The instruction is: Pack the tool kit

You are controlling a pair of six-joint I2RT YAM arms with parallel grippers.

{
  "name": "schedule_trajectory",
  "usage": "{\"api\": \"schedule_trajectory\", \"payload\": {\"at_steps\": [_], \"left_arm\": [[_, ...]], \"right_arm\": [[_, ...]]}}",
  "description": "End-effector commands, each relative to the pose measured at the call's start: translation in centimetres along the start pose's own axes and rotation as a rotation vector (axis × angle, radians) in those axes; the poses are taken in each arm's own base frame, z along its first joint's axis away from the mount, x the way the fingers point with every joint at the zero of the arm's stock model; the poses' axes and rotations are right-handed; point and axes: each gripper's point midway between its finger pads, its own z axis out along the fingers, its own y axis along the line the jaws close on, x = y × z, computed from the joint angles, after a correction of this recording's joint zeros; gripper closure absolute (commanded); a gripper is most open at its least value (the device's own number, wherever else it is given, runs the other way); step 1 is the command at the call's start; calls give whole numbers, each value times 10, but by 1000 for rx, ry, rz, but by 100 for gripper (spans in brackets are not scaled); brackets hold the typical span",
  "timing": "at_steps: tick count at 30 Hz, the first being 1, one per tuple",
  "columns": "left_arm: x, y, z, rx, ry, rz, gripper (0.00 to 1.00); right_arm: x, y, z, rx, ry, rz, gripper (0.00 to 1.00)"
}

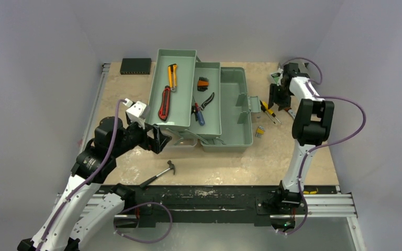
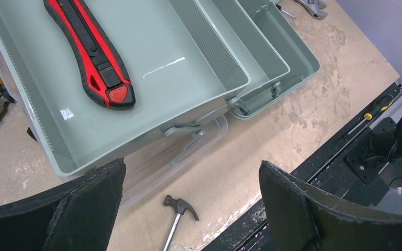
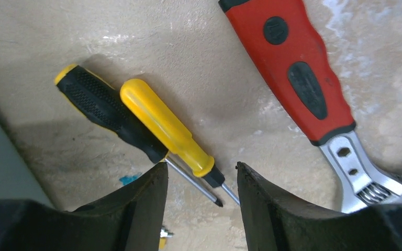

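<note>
Straddling two screwdrivers (image 3: 162, 125) — right gripper (image 3: 200, 172) set low, jaws part-spread either side of the shafts, no clamp visible; suits a pinch. Toolbox (image 1: 235, 104) just beside it. Left gripper (image 2: 191, 170) — spread wide, empty, near the tray (image 2: 152, 78).

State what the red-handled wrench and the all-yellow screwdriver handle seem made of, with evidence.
Wrench: head looks like bright polished steel, reflective; grip probably matte red rubbery plastic with black inserts. Yellow screwdriver handle: likely glossy translucent plastic, showing a highlight streak.
</note>
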Motion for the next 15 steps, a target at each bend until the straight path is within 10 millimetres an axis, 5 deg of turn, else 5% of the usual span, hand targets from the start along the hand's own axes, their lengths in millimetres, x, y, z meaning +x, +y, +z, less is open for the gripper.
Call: {"api": "schedule_trajectory", "payload": {"at_steps": [1, 8, 15], "left_arm": [[-7, -1, 2, 10, -30, 33, 6], [-7, -1, 1, 9, -34, 35, 6], [-8, -1, 1, 6, -36, 35, 5]], "right_arm": [[12, -2, 20, 47, 61, -19, 53], [9, -2, 22, 59, 43, 11, 74], [-5, 17, -13, -34, -51, 21, 98]]}}
